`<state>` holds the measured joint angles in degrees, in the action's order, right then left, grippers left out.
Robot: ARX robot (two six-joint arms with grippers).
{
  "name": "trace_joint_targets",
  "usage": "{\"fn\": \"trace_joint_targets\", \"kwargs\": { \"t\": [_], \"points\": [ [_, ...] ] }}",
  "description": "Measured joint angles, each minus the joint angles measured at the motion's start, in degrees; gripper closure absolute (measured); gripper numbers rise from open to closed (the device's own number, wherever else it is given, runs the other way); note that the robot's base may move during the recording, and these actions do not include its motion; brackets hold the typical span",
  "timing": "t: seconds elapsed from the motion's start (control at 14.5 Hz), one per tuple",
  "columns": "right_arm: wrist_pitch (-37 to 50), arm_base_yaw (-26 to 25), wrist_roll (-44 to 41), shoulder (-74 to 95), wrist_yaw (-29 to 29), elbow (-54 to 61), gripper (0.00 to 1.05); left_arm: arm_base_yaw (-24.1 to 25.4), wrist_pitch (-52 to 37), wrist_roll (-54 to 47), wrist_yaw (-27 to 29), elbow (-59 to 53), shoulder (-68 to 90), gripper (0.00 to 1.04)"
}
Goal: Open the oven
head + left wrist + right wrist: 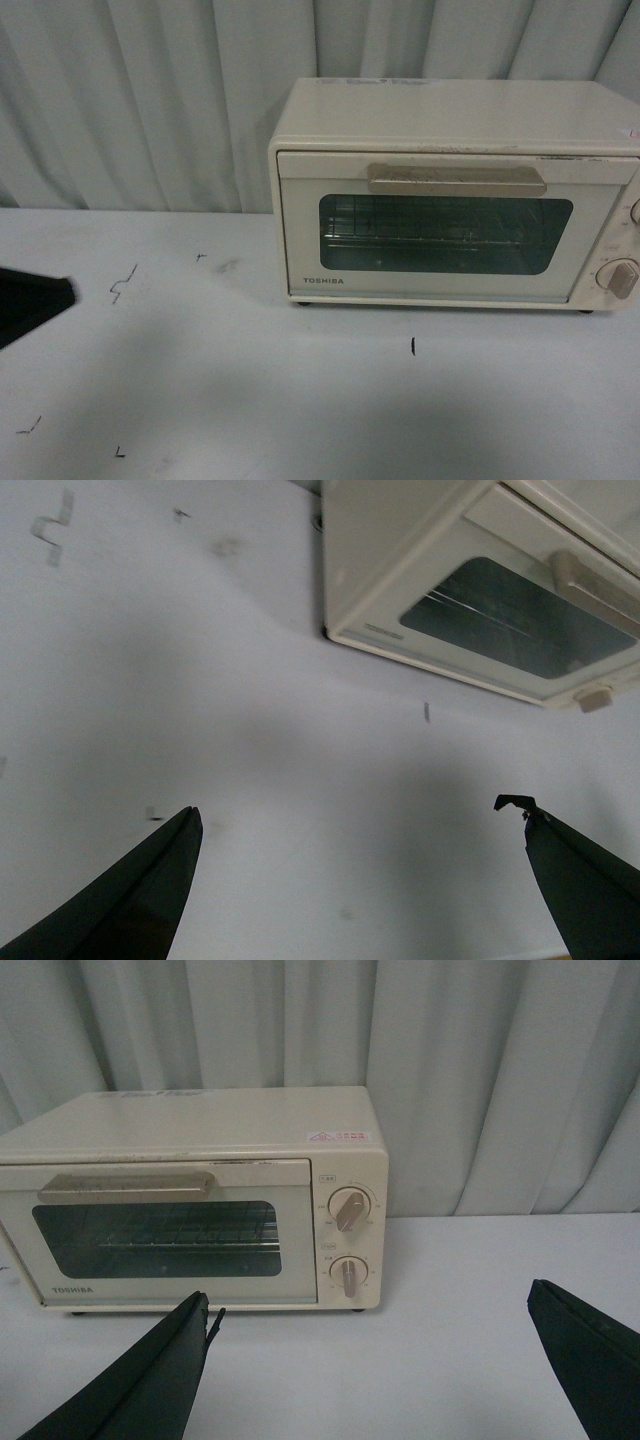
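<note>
1. The Toshiba toaster oven (455, 195) stands at the far right of the table (200, 400), before a curtain (130, 100), its glass door (445, 235) shut.
2. Both claws are spread wide and empty: the left claw (350, 810) over bare table, the right claw (367, 1293) facing the oven front, well apart from it.
3. The right claw looks better placed. Hook it over the beige bar handle (456, 179), then pull outward and down, since the door likely hinges at the bottom.
</note>
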<state>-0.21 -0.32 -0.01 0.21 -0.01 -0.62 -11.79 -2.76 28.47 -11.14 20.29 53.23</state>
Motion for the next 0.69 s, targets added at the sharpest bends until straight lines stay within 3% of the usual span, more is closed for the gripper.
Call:
{"fn": "trace_joint_targets", "kwargs": {
  "t": [0.14, 0.21, 0.28, 0.48, 0.69],
  "points": [
    [0.00, 0.00, -0.02, 0.00, 0.00, 0.00, 0.07, -8.96, -10.32, 7.56, 1.33, 5.97, 14.84, 0.07],
    [0.00, 0.00, 0.00, 0.00, 0.00, 0.00, 0.07, -17.73, -17.51, 15.23, 2.78, 11.82, 33.57, 0.07],
    [0.00, 0.00, 0.00, 0.00, 0.00, 0.00, 0.07, -21.00, -20.87, 20.06, 2.51, 13.94, 41.70, 0.07],
    [0.00, 0.00, 0.00, 0.00, 0.00, 0.00, 0.07, -23.91, -26.47, 28.59, 3.19, 16.41, 51.67, 0.07],
    [0.00, 0.00, 0.00, 0.00, 0.00, 0.00, 0.07, -23.19, -28.87, 36.17, 5.22, 19.56, 58.66, 0.07]
  ]
}}
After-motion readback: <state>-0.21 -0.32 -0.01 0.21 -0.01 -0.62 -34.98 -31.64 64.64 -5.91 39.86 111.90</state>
